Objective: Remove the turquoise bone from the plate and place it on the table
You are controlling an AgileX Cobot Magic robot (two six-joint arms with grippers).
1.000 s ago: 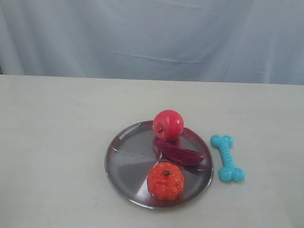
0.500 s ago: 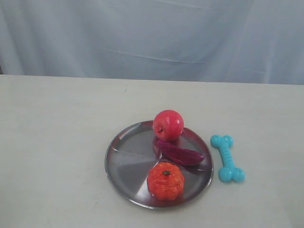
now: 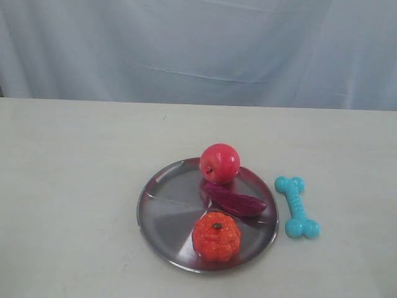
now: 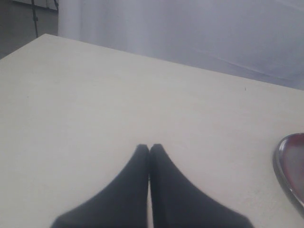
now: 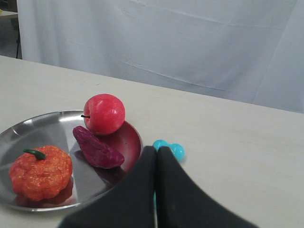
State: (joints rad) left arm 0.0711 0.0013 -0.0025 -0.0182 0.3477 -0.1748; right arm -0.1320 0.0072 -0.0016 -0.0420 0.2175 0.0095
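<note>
Left fingers (image 4: 137, 164) pressed tight together, tips meeting, nothing between; bare worktop (image 4: 95, 95) below them; plate (image 4: 287, 161) just creeping into shot; right fingers (image 5: 142, 166) closed too, empty; knob of turquoise bone (image 5: 172, 148) peeking out past their tips; bone lies flat on worktop, just right of plate, off its rim, running near to far; on plate, red apple (image 3: 219, 162) at far edge, purple vegetable (image 3: 236, 202) at right, orange pumpkin (image 3: 216, 236) on near side; pale curtain (image 3: 198, 49) behind.

The table (image 3: 74, 186) bears the plate (image 3: 164, 211) and, beside it, the turquoise bone (image 3: 296, 206).
</note>
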